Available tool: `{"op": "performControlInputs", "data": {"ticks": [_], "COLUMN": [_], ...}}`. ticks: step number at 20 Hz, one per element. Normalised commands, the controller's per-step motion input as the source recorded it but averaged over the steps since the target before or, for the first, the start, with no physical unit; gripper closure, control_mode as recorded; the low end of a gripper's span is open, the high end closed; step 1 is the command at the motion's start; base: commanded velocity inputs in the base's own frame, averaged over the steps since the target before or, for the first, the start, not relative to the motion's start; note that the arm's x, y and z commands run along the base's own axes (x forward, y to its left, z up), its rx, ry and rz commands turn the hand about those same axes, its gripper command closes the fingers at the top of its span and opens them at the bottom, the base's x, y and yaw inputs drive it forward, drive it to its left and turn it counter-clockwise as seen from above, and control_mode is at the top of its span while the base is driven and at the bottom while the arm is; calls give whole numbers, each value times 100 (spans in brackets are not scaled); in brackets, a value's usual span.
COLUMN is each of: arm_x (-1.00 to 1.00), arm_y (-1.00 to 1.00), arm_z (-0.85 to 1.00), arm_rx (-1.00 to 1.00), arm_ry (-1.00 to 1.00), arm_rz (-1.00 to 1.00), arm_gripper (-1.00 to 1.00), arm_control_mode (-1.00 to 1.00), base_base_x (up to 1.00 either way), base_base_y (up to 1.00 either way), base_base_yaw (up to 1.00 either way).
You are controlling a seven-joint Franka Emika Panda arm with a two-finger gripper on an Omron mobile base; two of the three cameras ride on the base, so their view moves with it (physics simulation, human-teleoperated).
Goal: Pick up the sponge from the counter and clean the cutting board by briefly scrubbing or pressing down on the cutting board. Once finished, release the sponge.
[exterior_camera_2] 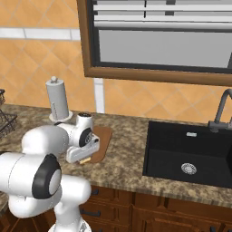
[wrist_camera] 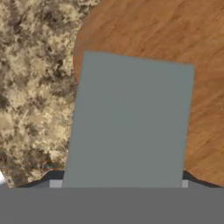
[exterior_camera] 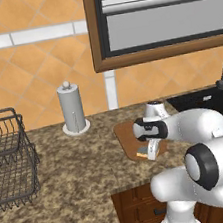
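The sponge shows its grey-green top close up in the hand view, lying over a rounded corner of the brown wooden cutting board. My gripper is shut on the sponge, one finger at each side. From the base, the hand points down at the cutting board, and the sponge's yellow base peeks out under the gripper near the board's front edge. The right base view has the same sponge under the gripper on the board. Speckled counter lies beside the board.
A paper towel holder stands by the back wall, left of the board. A dark wire basket sits at the far left. A black sink with a faucet lies to the right, under a window.
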Motion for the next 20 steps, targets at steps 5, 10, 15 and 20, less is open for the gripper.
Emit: {"op": "performControlInputs", "data": {"ticks": [5,10,15,20], "arm_x": [18,75,82,82], "arm_y": [-51,11,11,-1], "arm_z": [0,0,0,0], "arm_rx": [0,0,0,0], "arm_ry": [0,0,0,-2], "arm_rz": [-7,0,-1,-5], "arm_gripper": [100,100,100,100], "arm_control_mode": [-100,-100,-100,-100], "base_base_x": [0,0,0,0], "base_base_y": [0,0,0,0], "base_base_yaw": [0,0,0,0]}}
